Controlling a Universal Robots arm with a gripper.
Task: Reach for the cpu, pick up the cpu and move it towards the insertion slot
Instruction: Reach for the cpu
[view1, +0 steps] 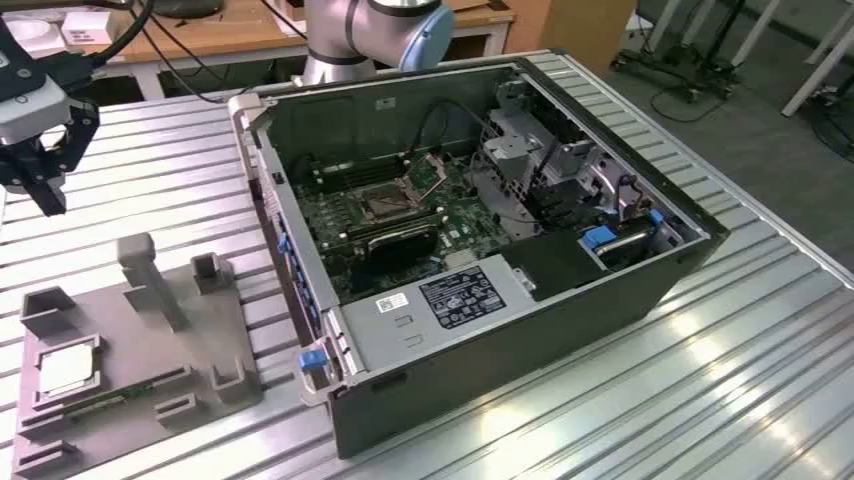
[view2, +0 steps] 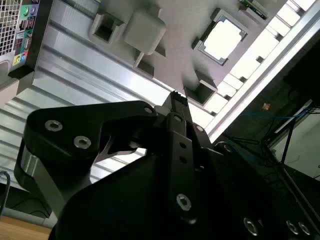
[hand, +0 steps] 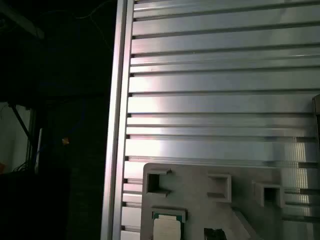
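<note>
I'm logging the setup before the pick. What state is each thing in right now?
cpu: lying flat in a recess of the tray, nothing touching it.
tray: flat on the table.
gripper: in the air over the table, apart from the tray.
computer case: on its side, side panel off, insides exposed.
socket: uncovered, looks empty.

We see the cpu, pale and square, flat in a grey tray recess; the slot, metal-framed, lies well apart.
</note>
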